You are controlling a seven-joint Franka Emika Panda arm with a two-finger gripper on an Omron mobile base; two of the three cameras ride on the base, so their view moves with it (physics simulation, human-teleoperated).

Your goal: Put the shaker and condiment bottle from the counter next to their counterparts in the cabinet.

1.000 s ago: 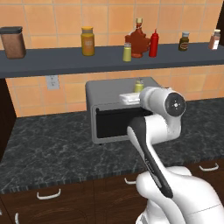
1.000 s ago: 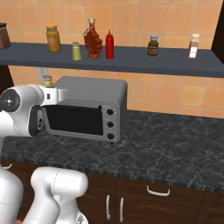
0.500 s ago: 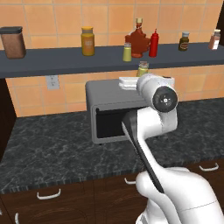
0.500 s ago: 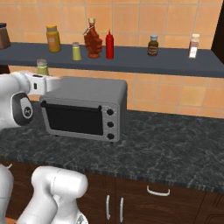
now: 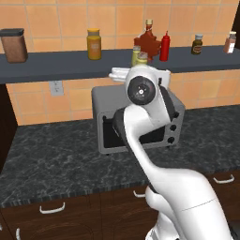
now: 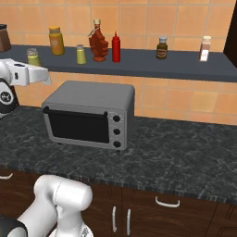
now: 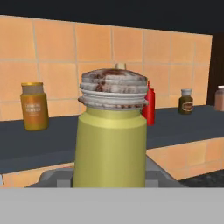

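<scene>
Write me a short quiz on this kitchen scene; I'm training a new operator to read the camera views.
1. True or false: the gripper holds a shaker.
2. The condiment bottle on the cabinet is: A tipped over; B upright beside the maple-leaf bottle; C in the gripper.
3. Fill in: the matching shaker stands between the orange-yellow jar and the ____.
Key: 1 true; 2 B; 3 maple-leaf bottle.
</scene>
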